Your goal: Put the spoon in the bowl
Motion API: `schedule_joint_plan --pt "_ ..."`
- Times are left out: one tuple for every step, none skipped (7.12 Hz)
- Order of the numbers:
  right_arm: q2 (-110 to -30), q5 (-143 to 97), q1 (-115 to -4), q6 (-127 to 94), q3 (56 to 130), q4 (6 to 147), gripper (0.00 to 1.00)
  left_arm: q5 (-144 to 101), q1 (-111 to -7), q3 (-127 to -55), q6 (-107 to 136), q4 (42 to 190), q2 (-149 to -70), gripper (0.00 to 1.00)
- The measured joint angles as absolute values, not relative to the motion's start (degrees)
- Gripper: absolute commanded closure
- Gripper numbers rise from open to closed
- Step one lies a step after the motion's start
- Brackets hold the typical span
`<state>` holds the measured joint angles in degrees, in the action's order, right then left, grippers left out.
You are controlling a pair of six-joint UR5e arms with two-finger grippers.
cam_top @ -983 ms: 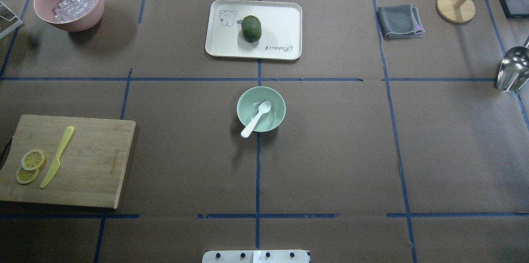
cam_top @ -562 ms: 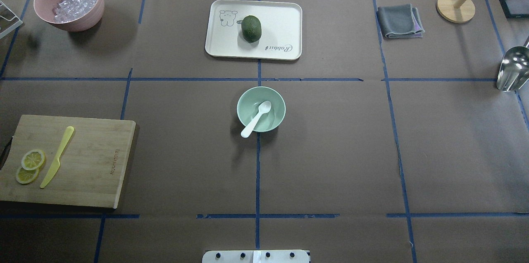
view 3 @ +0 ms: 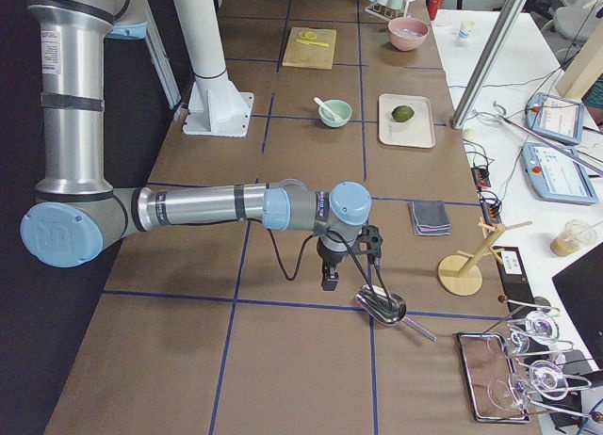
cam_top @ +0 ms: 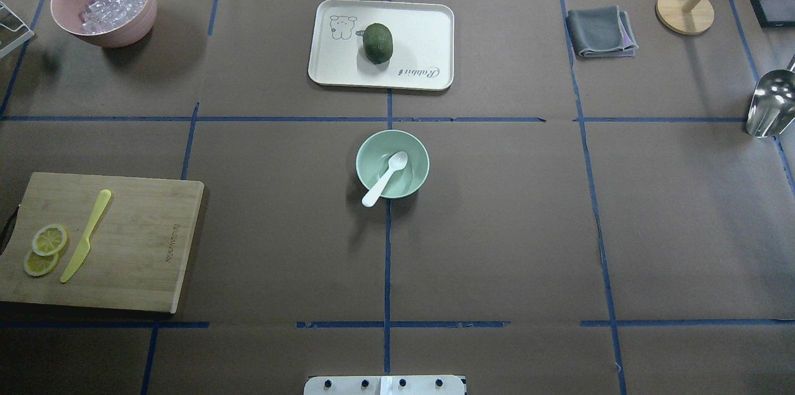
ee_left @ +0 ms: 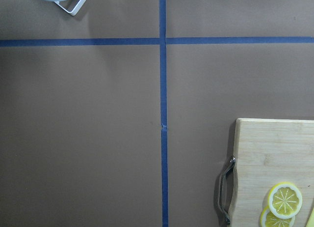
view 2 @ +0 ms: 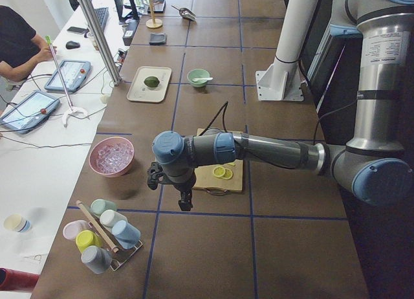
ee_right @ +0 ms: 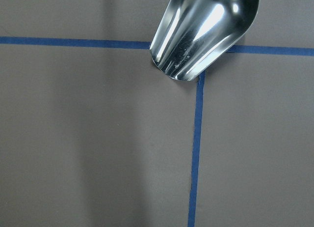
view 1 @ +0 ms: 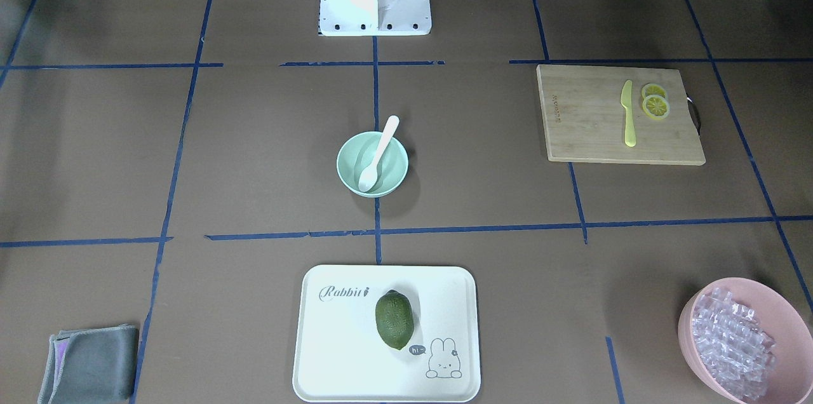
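The left gripper [view 2: 185,204] hangs fingers-down over the brown paper-covered table [cam_top: 497,227], just past the handled end of a bamboo chopping board [ee_left: 265,153]. It shows only in the side view from the robot's left, and from there I cannot tell how far apart its fingers are. Its own wrist camera shows no fingers and nothing held, just bare table, the board, two lemon slices [ee_left: 284,200] and, at the top left, parts of a blue cup and a white rack. The right gripper [view 3: 330,280] hangs the same way at the opposite end of the table, just beside a shiny metal scoop [ee_right: 203,30]. Its finger spacing cannot be told either, and its camera shows nothing in its grasp. Both are well apart from the middle of the table. There the small white plastic spoon [cam_top: 386,177] lies in the small round pale mint-green bowl [cam_top: 420,159]: scoop down inside, handle leaning on the rim nearest the robot, its tip poking out past the edge. A yellow-green plastic knife [cam_top: 87,235] lies on the board, untouched. By my judgement the task is finished, with the spoon delivered, both arms clear and nothing left to do.
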<state>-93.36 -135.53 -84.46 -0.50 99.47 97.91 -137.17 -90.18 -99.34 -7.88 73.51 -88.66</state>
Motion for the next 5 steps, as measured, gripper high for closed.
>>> schedule_joint_plan --pt "-93.37 -135.50 -84.46 -0.50 99.45 97.91 0.00 -137.06 -90.15 -99.52 -7.83 73.50 -88.60 0.00" --pt "-93.42 -135.51 -84.46 -0.45 99.54 97.91 0.00 -136.75 -90.12 -99.52 -7.78 73.50 -88.63 0.00" --pt "-93.56 -135.52 -84.46 -0.39 99.54 97.91 0.00 -136.06 -90.07 -99.55 -7.70 73.56 -88.75 0.00" --pt "-93.95 -135.52 -84.60 -0.29 99.61 97.91 0.00 -135.42 -90.04 -99.57 -7.66 73.63 -88.94 0.00" --pt "-94.46 -135.51 -85.12 -0.10 100.03 97.87 0.00 -135.10 -90.02 -99.54 -7.69 73.67 -89.15 0.00"
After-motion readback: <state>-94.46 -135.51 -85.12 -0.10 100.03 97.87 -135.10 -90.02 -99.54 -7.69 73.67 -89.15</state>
